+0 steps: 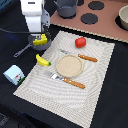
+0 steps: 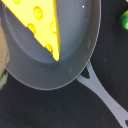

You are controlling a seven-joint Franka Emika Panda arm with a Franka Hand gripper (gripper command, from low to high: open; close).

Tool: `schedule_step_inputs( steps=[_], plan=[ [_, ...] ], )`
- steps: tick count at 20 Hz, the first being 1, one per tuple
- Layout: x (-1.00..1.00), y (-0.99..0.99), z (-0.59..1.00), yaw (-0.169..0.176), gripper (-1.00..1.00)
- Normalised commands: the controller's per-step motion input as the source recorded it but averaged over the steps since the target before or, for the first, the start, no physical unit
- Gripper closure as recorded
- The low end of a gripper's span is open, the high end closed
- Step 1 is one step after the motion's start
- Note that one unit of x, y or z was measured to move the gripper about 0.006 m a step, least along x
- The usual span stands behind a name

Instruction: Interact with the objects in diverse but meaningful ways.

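Note:
The grey long-handled frying pan [image 1: 46, 45] sits at the placemat's far corner on the exterior view's left, with the yellow cheese wedge [image 1: 40, 41] lying in it. My gripper [image 1: 37, 36] hangs right over the wedge; its fingers are hidden, so I cannot tell if it is open. The wrist view shows the cheese wedge [image 2: 37, 22] resting in the pan [image 2: 55, 67], handle [image 2: 102, 95] trailing off. The yellow banana [image 1: 43, 61], the red tomato-like ball [image 1: 80, 42] and the white-blue carton [image 1: 14, 75] lie apart from the gripper.
A round tan plate [image 1: 69, 65] sits mid-placemat between an orange-handled knife [image 1: 88, 58] and fork [image 1: 68, 80]. A grey pot [image 1: 67, 7], stove burners [image 1: 90, 18] and a bowl [image 1: 123, 17] stand at the back. A green bit [image 2: 124, 19] shows at the wrist view's edge.

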Motion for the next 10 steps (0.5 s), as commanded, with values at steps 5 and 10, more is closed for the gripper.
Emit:
schedule_step_inputs(
  steps=[5,10],
  plan=[
    [0.30,-0.33,0.00,-0.074,-1.00],
    [0.23,-0.28,-0.02,-0.049,-1.00]
  ],
)
